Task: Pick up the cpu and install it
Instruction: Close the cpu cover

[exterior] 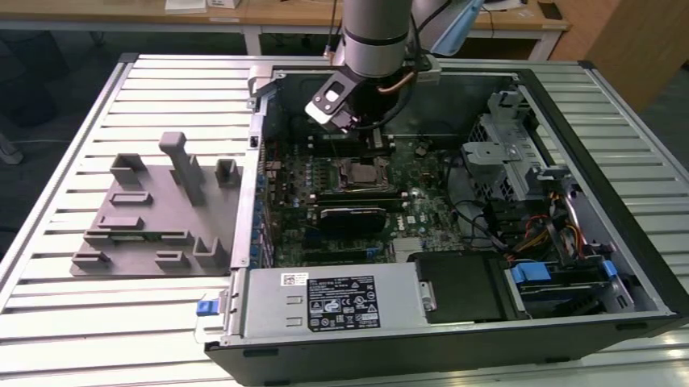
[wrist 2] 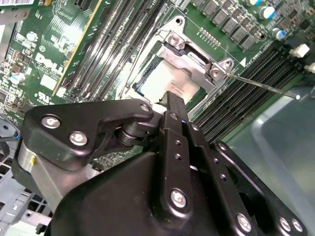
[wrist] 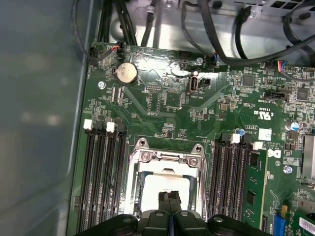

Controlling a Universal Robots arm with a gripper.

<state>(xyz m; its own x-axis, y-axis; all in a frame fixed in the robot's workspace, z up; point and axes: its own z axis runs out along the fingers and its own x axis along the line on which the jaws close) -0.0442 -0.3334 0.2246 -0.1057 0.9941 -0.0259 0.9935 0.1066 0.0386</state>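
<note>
end effector (wrist: 170, 197): fingers pressed together | arm: upright, wrist pointing down over cpu (wrist: 153, 189) in socket (wrist: 165, 157)

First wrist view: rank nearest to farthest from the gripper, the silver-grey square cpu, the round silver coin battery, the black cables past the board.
1. cpu, in the socket beneath the gripper.
2. coin battery, beyond the socket.
3. black cables, farthest, past the battery.
</note>
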